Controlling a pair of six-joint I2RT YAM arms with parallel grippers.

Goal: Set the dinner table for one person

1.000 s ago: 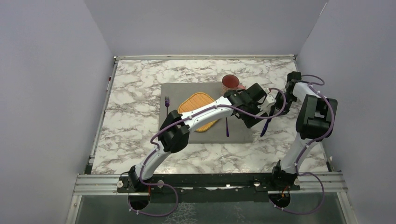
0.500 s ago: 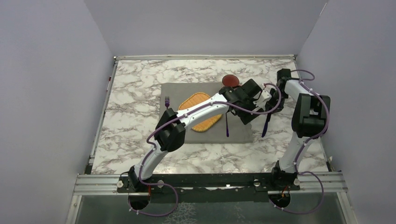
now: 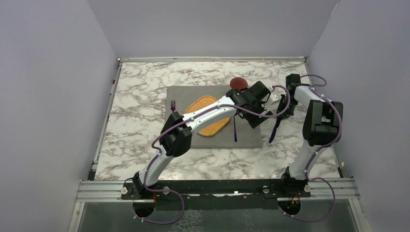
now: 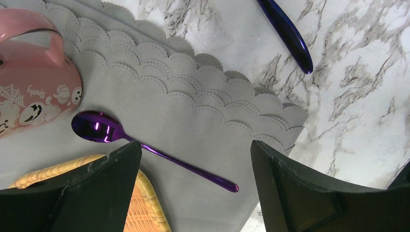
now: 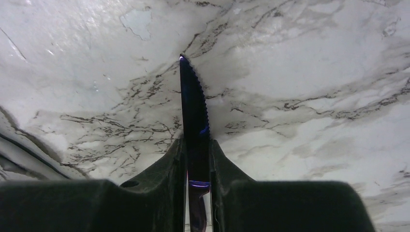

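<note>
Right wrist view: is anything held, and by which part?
The right gripper pinches the purple knife at the base of its serrated blade, with the tip pointing away.

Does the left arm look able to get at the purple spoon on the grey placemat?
Likely yes: its open end effector hangs just to the right of the spoon, with nothing between them.
</note>
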